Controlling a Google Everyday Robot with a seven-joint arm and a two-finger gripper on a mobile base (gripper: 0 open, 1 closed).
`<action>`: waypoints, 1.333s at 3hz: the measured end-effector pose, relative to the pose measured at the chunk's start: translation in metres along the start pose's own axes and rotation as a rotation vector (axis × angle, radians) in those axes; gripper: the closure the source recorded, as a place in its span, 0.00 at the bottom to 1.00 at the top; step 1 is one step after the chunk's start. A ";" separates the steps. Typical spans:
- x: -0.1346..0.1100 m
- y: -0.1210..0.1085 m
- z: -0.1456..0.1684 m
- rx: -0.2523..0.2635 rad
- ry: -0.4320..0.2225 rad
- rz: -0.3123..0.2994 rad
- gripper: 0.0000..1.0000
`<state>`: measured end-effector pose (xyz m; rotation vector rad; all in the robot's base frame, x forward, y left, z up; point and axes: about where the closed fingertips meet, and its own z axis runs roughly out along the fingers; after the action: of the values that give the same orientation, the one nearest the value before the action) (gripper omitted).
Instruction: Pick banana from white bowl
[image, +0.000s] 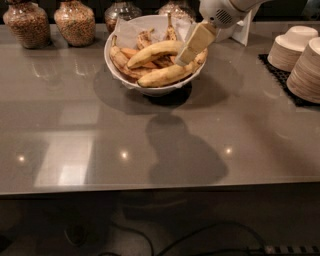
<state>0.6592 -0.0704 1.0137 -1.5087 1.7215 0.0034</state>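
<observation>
A wide grey glossy stone countertop (150, 145) fills most of the camera view, with ceiling lights mirrored in it. Everything else is placed from the wide round white bowl with a white paper liner (150, 89), which stands toward the back of the counter, a little left of middle.

Far to the right of the bowl, two stacks of beige paper bowls (306, 67) sit on a black mat (276, 75). Above and to the right of the bowl, the white robot arm (220, 12) reaches down from the top edge. Behind and to the left of the bowl stands a row of round glass jars (75, 21) with brownish fillings.

Inside the bowl lies a pile of bananas. The long arched clean yellow banana (152, 52) rests on top of the pile, across the middle, above a paler, brown-speckled banana (167, 75) along the near rim.

The beige two-finger gripper (184, 59) hovers above the bowl's right side, tilted, its tip at the right end of the yellow banana. I cannot tell whether it is spread or closed.
</observation>
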 end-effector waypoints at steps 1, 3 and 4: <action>0.003 -0.006 0.016 -0.019 0.003 0.017 0.16; 0.005 -0.003 0.049 -0.071 -0.020 0.062 0.41; 0.008 0.000 0.065 -0.091 -0.028 0.087 0.41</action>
<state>0.6966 -0.0452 0.9668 -1.4903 1.7844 0.1487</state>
